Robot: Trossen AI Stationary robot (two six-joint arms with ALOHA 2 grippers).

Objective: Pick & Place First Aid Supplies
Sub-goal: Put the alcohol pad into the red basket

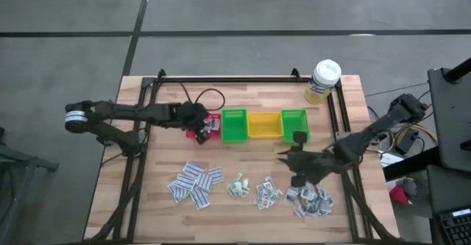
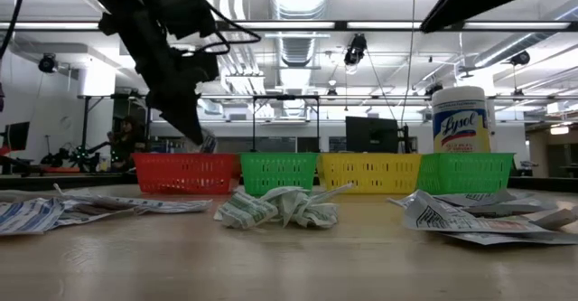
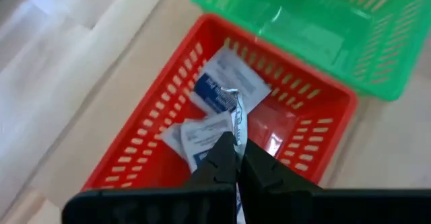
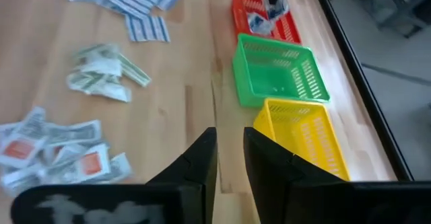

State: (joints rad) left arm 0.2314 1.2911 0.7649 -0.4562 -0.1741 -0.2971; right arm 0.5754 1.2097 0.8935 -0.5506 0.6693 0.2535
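Observation:
The first aid supplies are small white packets lying in separate heaps on the table's near half: blue-striped ones, green-printed ones, red-printed ones and grey ones. A few more lie on the floor of the red bin. My left gripper hangs over the red bin, shut on one packet. My right gripper is open and holds nothing; it hovers above the table, between the bins and the near heaps. My left gripper pinches one white packet with blue print between its two fingertips, coming from above and pointing down. The packet stands edge-on and sticks out past the tips, lifted clear above the red bin's floor. In the low view it hangs below the fingers.
Four small bins stand in a row at mid-table: red, green, yellow and green. A white-capped Lysol bottle stands at the far right. A black frame rail borders the table, and a cable loops near the red bin.

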